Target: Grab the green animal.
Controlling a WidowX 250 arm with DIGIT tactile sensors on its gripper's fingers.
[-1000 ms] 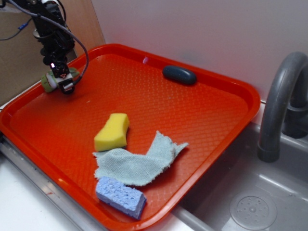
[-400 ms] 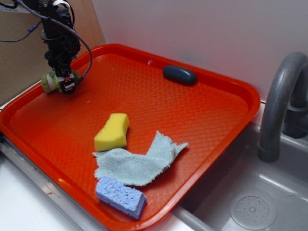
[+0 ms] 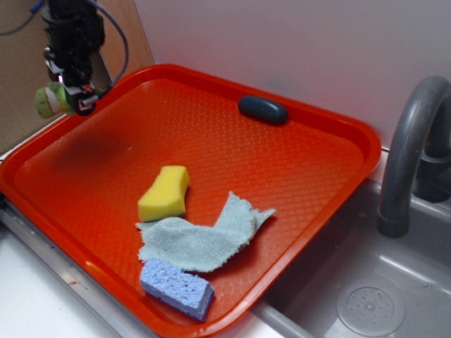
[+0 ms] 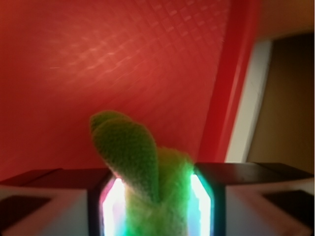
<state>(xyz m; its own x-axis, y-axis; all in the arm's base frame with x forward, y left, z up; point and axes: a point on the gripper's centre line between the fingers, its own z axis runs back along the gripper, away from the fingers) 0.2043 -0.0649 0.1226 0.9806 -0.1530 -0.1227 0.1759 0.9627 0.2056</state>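
The green animal (image 3: pixel 49 100), a small fuzzy lime-green plush, hangs in the air above the far left corner of the red tray (image 3: pixel 331 134). My gripper (image 3: pixel 72 95) is shut on it, with the plush sticking out to the left of the fingers. In the wrist view the green animal (image 4: pixel 142 167) fills the gap between the two glowing pads of my gripper (image 4: pixel 156 206), and its darker green end points up towards the tray floor.
A yellow sponge (image 3: pixel 164 192), a pale teal rag (image 3: pixel 204 236) and a blue sponge (image 3: pixel 177 287) lie on the tray's near half. A dark oval object (image 3: pixel 262 109) rests by the far rim. A grey sink (image 3: pixel 366 296) and faucet (image 3: pixel 409 148) stand at the right.
My gripper has risen from the tray floor and shifted left with the green animal held in it; the plush now hangs clear of the tray.
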